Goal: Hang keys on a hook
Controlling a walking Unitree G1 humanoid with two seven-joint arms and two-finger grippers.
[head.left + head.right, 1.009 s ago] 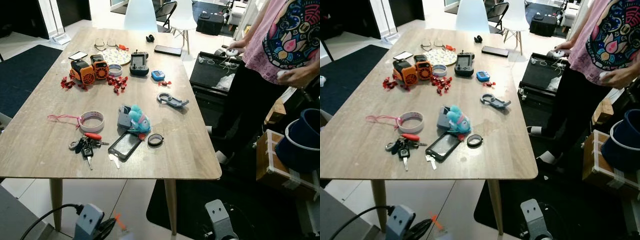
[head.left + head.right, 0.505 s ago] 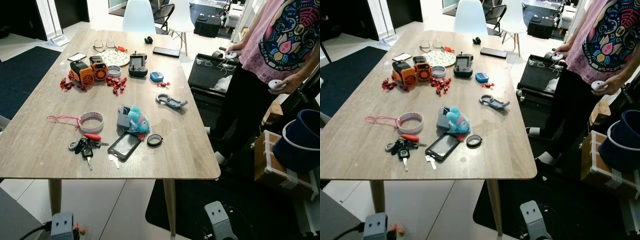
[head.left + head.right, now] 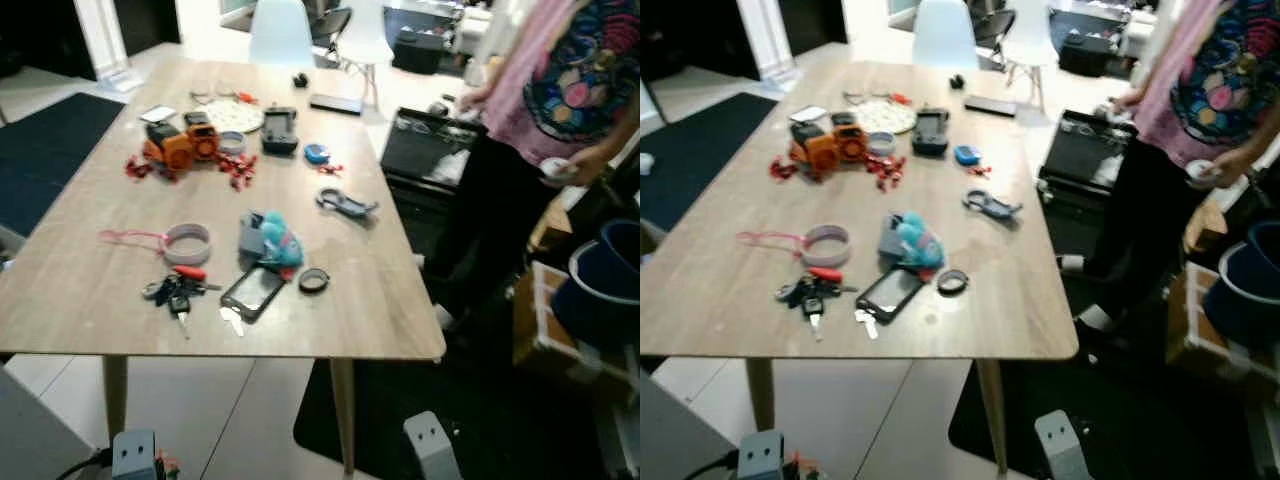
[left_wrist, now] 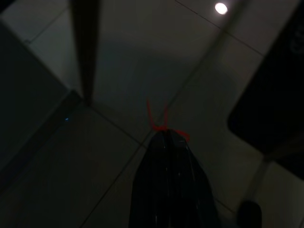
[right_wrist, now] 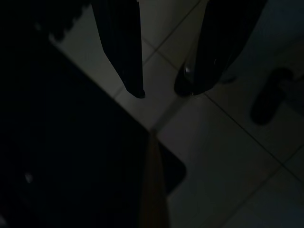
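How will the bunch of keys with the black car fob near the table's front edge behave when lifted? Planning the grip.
The bunch of keys with the black car fob lies splayed, so it would probably dangle loosely. Being mixed metal pieces, it is likely heavy for its size and may slip.

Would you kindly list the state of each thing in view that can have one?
keys: lying flat on table, unhung
phone: face up, screen dark
tape roll: lying flat
left gripper: shut, hanging low
right gripper: open, hanging low
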